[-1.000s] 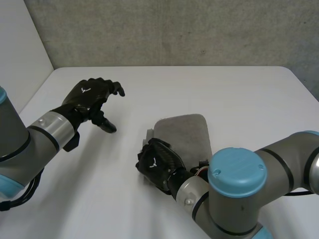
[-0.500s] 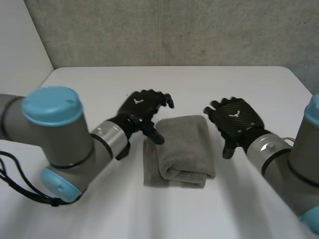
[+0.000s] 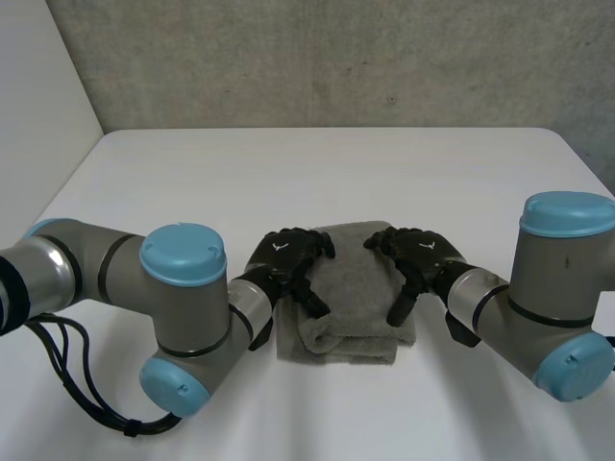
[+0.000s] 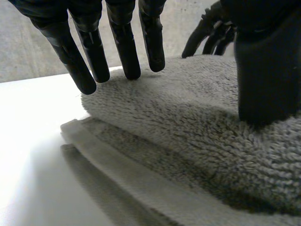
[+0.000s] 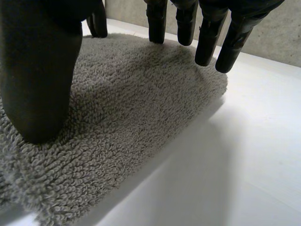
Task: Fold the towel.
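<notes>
A grey towel (image 3: 351,288) lies folded into a thick pad in the middle of the white table (image 3: 192,173). My left hand (image 3: 286,257) rests on the towel's left edge, open, with straight fingers and thumb touching the pile. My right hand (image 3: 415,255) rests on the right edge in the same way, open. From the left wrist, my left hand (image 4: 124,44) has its fingertips on the towel (image 4: 188,127), whose folded layers show at the edge below. From the right wrist, my right hand (image 5: 37,70) presses its thumb on the towel (image 5: 136,103), fingertips at the far rounded corner.
Bare white tabletop surrounds the towel on all sides. A grey wall (image 3: 336,58) runs behind the table's far edge. Both forearms lie low over the near part of the table, left and right of the towel.
Both hands have come down onto the towel's two sides. A second ago the left hand was off to the left and the right hand was curled at the towel's near corner.
</notes>
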{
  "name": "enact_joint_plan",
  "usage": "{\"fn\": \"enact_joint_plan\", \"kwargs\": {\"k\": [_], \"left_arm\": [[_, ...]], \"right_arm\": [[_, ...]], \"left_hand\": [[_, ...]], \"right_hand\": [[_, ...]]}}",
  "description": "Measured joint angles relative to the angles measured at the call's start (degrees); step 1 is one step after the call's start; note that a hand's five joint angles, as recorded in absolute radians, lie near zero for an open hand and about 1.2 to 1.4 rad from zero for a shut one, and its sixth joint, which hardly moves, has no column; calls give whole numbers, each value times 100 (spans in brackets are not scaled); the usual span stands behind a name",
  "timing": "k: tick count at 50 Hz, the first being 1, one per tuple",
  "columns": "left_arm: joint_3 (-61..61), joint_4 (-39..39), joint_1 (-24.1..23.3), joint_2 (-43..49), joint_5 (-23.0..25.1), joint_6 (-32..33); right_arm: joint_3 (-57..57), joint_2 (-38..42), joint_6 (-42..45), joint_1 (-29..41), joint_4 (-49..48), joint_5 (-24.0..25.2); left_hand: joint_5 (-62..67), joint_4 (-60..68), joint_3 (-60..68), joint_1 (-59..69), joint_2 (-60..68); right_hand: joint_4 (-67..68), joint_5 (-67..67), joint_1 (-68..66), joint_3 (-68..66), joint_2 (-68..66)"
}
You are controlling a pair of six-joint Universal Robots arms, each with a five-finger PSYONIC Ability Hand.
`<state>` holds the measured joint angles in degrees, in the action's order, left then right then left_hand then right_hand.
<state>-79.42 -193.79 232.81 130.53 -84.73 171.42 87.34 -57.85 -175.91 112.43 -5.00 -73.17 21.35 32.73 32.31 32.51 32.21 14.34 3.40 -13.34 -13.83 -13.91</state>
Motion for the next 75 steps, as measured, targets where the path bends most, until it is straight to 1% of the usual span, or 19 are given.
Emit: {"fn": "enact_joint_plan", "kwargs": {"k": [8,15,20,22,26,28,30,33,35,37,41,44,51,54,59,65,75], "left_arm": [[-99,46,232,-260,9,13],[-219,51,261,-377,13,15],[-246,69,266,-457,18,14],[-250,100,282,-594,21,14],[-275,195,365,-1071,24,10],[-299,245,469,-1433,22,7],[-344,311,641,-1937,24,1],[-396,379,841,-2442,30,-4],[-470,492,1093,-2967,35,-7],[-532,622,1285,-3310,43,-7],[-642,950,1601,-3831,53,-6],[-721,1269,1748,-4095,53,-3],[-909,1668,1793,-4274,31,46],[-1009,1694,1784,-4307,24,147],[-1247,1674,1768,-4360,-4,504],[-1425,1639,1735,-4344,-126,857],[-1445,1628,1690,-4282,-321,917]], "right_arm": [[-108,184,2,44,-76,-18],[-156,197,31,78,-85,-28],[-239,118,55,69,-3,-59],[-272,-38,83,55,82,-84],[-305,-643,137,9,285,-191],[-305,-1065,138,-46,344,-318],[-296,-1699,133,-178,397,-600],[-292,-2268,134,-340,431,-917],[-289,-2752,140,-505,492,-1229],[-278,-3074,148,-617,599,-1416],[-239,-3417,156,-736,873,-1551],[-148,-3530,166,-782,1134,-1549],[141,-3529,283,-794,1401,-1487],[241,-3516,351,-794,1417,-1475],[404,-3510,448,-794,1392,-1468],[495,-3512,469,-790,1362,-1476],[483,-3514,460,-777,1346,-1489]], "left_hand": [[-3,0,0,0,0],[-4,0,0,0,0],[-50,-45,-52,-46,-46],[-130,-142,-130,-123,-123],[-311,-314,-316,-308,-296],[-786,-801,-781,-779,-703],[-1303,-1341,-1318,-1301,-1231],[-1526,-1531,-1502,-1481,-1485],[-1580,-1561,-1561,-1534,-1556],[-1591,-1561,-1587,-1555,-1579],[-1658,-1682,-1682,-1633,-1667],[-1692,-1728,-1747,-1681,-1746],[-1692,-1728,-1765,-1687,-1751],[-1692,-1728,-1765,-1687,-1751],[-1692,-1729,-1771,-1687,-1751],[-1693,-1728,-1772,-1688,-1751],[-1692,-1728,-1772,-1688,-1751]], "right_hand": [[0,0,0,0,0],[0,0,0,0,0],[0,0,1,0,0],[0,0,1,0,0],[0,0,1,0,0],[0,0,1,0,0],[0,0,2,0,0],[0,0,3,0,0],[0,0,3,0,0],[0,0,4,0,0],[0,0,9,0,0],[0,0,5,0,0],[0,0,5,0,0],[0,0,5,0,0],[0,0,5,0,0],[0,0,6,0,0],[0,0,6,0,0]]}}
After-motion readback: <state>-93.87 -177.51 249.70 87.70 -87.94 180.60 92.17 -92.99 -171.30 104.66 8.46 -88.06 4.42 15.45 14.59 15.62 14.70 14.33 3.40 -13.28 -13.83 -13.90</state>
